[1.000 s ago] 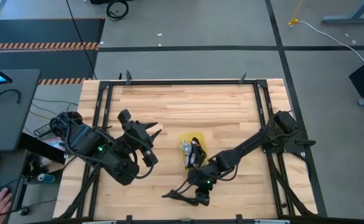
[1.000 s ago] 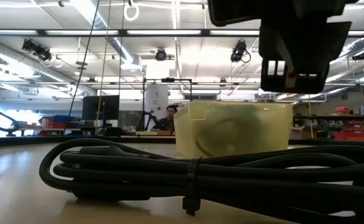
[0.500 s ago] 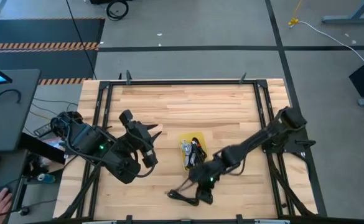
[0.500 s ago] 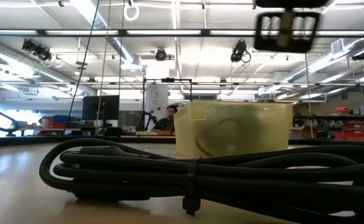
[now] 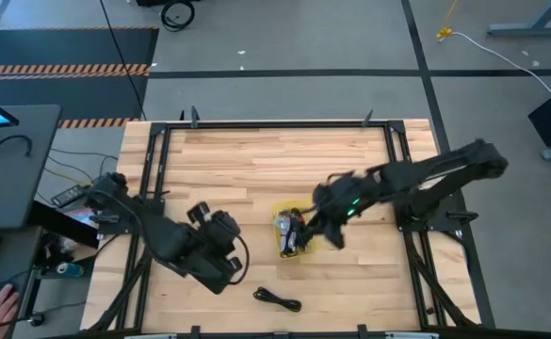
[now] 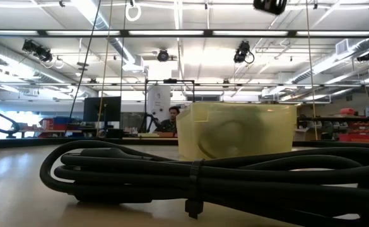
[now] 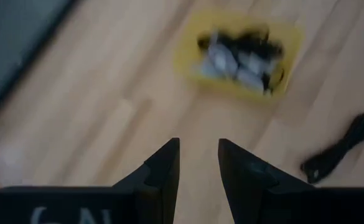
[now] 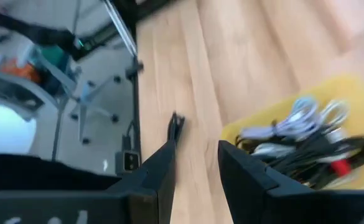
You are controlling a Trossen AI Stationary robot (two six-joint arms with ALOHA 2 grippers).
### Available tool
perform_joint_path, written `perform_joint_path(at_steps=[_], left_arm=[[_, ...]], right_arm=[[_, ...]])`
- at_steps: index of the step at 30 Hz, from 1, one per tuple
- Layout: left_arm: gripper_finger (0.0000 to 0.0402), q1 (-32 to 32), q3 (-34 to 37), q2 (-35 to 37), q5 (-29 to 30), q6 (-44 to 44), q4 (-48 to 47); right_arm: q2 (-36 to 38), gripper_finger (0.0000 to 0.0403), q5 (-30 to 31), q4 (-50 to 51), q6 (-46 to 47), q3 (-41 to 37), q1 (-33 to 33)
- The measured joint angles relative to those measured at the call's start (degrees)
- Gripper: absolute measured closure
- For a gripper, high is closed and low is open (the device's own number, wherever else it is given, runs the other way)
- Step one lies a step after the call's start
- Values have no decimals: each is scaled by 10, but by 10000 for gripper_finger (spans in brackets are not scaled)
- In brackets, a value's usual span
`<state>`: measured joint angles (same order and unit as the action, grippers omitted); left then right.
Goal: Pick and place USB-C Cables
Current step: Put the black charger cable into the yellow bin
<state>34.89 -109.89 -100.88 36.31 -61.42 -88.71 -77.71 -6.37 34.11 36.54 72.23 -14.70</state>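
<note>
One black cable bundle (image 5: 277, 299) lies loose on the table (image 5: 256, 160) at lower centre of the high view, nearest the front edge; left gripper (image 7: 198, 163), lower left, jaws slightly parted and empty; yellow bin (image 5: 277, 211) at centre holds the other USB-C cables (image 8: 306, 140); right gripper (image 8: 196, 163) beside it, jaws slightly parted, empty. Judged between picks; next move calls for descending onto the loose bundle.

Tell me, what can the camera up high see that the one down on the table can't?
Only the high view shows both arms, the left gripper near the table's front edge and the right gripper beside the yellow bin, plus the cables inside it. Only the low view shows the room behind and a person there. Both show the bin and the black cable lying on the table.
</note>
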Motion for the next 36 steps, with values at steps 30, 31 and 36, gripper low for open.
perform_joint_path(at_steps=[30, 31, 36], left_arm=[[285, -33, 335, -26, -275, 430, 570], [285, -33, 335, -34, -276, 430, 572], [285, -26, 332, -73, -320, 444, 581]], right_arm=[[281, 278, 33, 5, -67, 0, 75], [280, 278, 38, 6, -67, 0, 75], [277, 278, 53, 9, -68, 0, 75]])
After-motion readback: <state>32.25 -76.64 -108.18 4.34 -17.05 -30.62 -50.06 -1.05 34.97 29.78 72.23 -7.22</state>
